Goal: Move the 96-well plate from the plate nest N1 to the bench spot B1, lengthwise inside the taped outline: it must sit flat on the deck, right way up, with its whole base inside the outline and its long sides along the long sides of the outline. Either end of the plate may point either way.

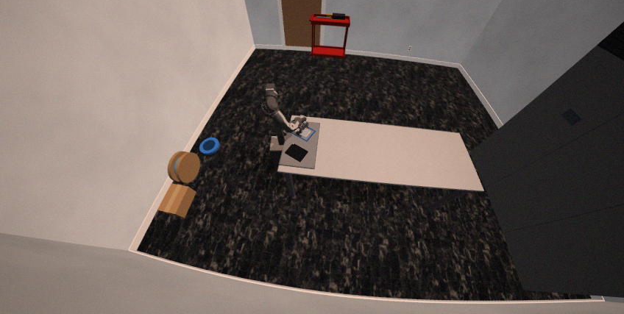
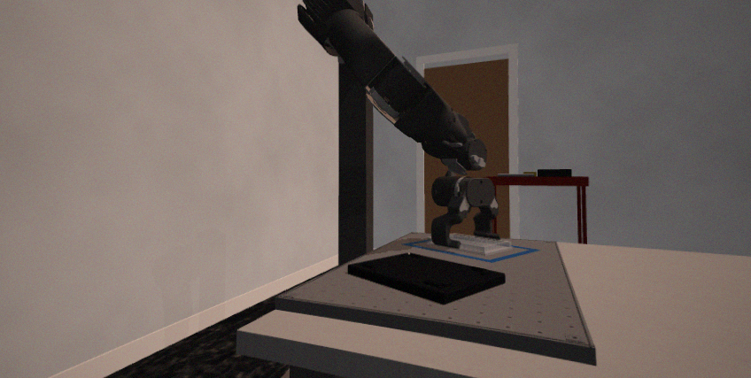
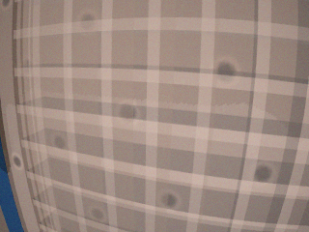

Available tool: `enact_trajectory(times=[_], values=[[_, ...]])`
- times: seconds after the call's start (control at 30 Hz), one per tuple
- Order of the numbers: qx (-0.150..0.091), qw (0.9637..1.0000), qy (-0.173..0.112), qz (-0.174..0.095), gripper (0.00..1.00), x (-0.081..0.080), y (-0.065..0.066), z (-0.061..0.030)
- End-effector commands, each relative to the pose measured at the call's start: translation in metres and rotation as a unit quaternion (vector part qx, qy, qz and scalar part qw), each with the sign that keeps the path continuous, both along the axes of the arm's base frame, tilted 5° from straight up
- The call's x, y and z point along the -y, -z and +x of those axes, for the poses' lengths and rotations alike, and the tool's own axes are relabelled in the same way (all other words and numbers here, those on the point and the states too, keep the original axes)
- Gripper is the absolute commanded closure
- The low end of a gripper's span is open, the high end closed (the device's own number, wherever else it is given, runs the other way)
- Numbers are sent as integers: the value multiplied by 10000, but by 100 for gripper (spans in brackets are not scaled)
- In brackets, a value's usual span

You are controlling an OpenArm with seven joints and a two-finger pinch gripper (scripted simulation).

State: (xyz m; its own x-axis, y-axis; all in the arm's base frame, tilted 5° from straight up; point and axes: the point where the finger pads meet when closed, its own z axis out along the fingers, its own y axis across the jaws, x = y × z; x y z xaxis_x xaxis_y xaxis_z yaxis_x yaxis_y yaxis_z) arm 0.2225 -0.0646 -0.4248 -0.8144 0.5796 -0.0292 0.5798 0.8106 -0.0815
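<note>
The pale 96-well plate lies flat on the grey deck inside the blue taped outline at the far end, long sides along the outline's long sides. It also shows small in the overhead view. My gripper stands straight over the plate, fingers straddling its short width and spread apart, not clamping it. The wrist view is filled by the plate's grid of wells, with a strip of blue tape at the lower left. The black plate nest lies empty nearer the camera.
The arm's dark column rises at the deck's left rear. A long beige table extends to the right of the deck. A red cart stands by the far door.
</note>
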Motion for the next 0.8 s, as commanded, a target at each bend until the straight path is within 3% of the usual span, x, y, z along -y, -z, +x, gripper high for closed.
enact_trajectory(times=[0.0, 0.03, 0.2, 0.6, 0.77], values=[[6, 10000, 0, 9, 23, -5, -5, 4], [6, 10000, 0, 9, 23, -5, -5, 4], [12, 10000, -4, 15, 23, -39, -405, 16], [12, 10000, -4, 15, 23, -39, -405, 16], [13, 10000, -4, 16, 23, -73, -804, 25]])
